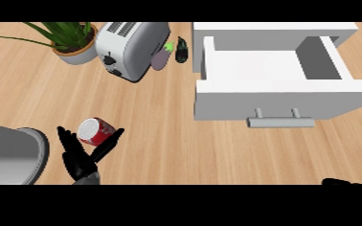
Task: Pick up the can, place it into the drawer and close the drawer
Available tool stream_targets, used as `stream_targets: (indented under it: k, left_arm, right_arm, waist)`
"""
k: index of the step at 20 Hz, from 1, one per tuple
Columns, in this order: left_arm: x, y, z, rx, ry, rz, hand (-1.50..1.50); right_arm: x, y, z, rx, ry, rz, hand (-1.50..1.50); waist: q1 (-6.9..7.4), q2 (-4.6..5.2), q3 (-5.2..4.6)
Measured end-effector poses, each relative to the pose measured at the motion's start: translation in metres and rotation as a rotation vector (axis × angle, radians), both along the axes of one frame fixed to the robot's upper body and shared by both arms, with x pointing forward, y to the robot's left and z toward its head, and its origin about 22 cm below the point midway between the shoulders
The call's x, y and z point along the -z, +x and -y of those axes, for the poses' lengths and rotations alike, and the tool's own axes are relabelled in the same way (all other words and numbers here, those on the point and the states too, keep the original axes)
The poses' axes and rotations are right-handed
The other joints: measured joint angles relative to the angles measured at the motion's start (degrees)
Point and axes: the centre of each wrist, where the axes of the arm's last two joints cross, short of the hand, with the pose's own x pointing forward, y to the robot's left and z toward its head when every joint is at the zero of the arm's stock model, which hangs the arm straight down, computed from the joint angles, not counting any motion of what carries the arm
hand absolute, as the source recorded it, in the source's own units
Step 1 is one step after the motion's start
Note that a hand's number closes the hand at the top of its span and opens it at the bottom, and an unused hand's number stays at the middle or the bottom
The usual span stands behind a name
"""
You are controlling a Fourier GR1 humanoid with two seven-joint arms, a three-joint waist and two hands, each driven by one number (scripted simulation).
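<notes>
Left hand (pixel 79 155) open around can (pixel 96 130), fingers straight, not clamped. Drawer (pixel 272 79) open, far right of it. Right hand (pixel 342 182) barely visible, state unclear.

No text can be read anywhere; the can's (pixel 97 130) red label shows only illegible markings.

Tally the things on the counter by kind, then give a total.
Can: 1
Toaster: 1
Potted plant: 1
Open drawer: 1
Eggplant: 1
Dark thing beside the eggplant: 1
Grey metal thing at left edge: 1
Total: 7
</notes>
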Motion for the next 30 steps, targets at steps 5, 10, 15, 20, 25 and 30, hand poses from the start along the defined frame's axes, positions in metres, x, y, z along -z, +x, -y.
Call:
stream_targets:
  k: [5, 10, 15, 20, 25, 30]
  left_arm:
    - [0.004, 0.009, -0.003, 0.08, -0.029, 0.029, 1.5]
    - [-0.004, 0.031, -0.004, 0.133, -0.044, 0.088, 1.5]
    - [-0.007, 0.045, -0.004, 0.167, -0.037, 0.122, 1.5]
    - [-0.02, 0.069, 0.005, 0.435, -0.034, 0.144, 1.5]
    - [-0.039, 0.099, 0.026, 0.714, -0.061, 0.172, 1.5]
    - [-0.057, 0.12, 0.041, 0.84, -0.073, 0.194, 1.5]
  right_arm:
    - [0.002, -0.002, -0.005, -0.002, 0.003, 0.007, -1.5]
    - [-0.008, 0.003, 0.0, 0.002, -0.001, 0.012, -1.5]
    - [-0.007, 0.0, 0.004, 0.014, -0.006, 0.017, -1.5]
    - [-0.009, 0.002, 0.0, 0.003, -0.014, 0.018, -1.5]
    - [-0.014, 0.006, -0.001, 0.005, -0.025, 0.027, -1.5]
    - [-0.013, 0.002, -0.001, 0.022, -0.028, 0.033, -1.5]
  waist:
    - [-0.05, -0.04, 0.05]
    - [-0.07, -0.03, 0.05]
    - [-0.11, 0.01, 0.01]
    - [-0.96, 0.19, -0.04]
    - [-1.19, 0.3, -0.06]
    - [-0.62, 0.11, -0.03]
